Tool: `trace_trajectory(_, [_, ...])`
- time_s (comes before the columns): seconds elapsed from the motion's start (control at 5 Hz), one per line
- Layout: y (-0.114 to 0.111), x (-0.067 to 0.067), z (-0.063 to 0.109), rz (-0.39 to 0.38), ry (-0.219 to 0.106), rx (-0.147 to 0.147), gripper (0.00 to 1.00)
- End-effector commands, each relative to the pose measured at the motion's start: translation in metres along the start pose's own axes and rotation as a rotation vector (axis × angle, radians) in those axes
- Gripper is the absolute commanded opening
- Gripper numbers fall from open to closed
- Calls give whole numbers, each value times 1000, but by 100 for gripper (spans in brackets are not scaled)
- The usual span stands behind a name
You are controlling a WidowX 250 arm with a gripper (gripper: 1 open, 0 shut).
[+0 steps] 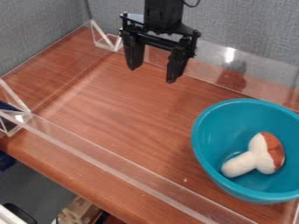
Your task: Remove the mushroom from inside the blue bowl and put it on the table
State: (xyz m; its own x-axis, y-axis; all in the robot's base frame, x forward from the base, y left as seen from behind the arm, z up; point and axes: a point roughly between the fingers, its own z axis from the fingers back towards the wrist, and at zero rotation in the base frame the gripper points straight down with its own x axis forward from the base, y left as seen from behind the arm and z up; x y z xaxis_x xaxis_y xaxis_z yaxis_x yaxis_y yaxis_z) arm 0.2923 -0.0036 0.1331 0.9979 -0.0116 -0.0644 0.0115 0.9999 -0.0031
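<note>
Grey fabric backed the table point(105, 105), whose low clear walls point(70, 140) ran along its edges. Above the far edge hung the gripper point(156, 66), pointing down, jaws spread wide, seemingly empty. Near the right edge sat the bowl point(216, 131), with the mushroom point(257, 156) lying inside on its side.
</note>
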Motion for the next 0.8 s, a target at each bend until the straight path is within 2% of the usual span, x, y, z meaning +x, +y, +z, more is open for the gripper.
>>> trace_trajectory(0.0, [-5, -1, -5, -15, 8, -5, 100])
trace_trajectory(0.4, [-31, -3, -15, -90, 6, -23, 100])
trace_trajectory(0.6, [-57, -8, -15, -163, -16, -34, 100])
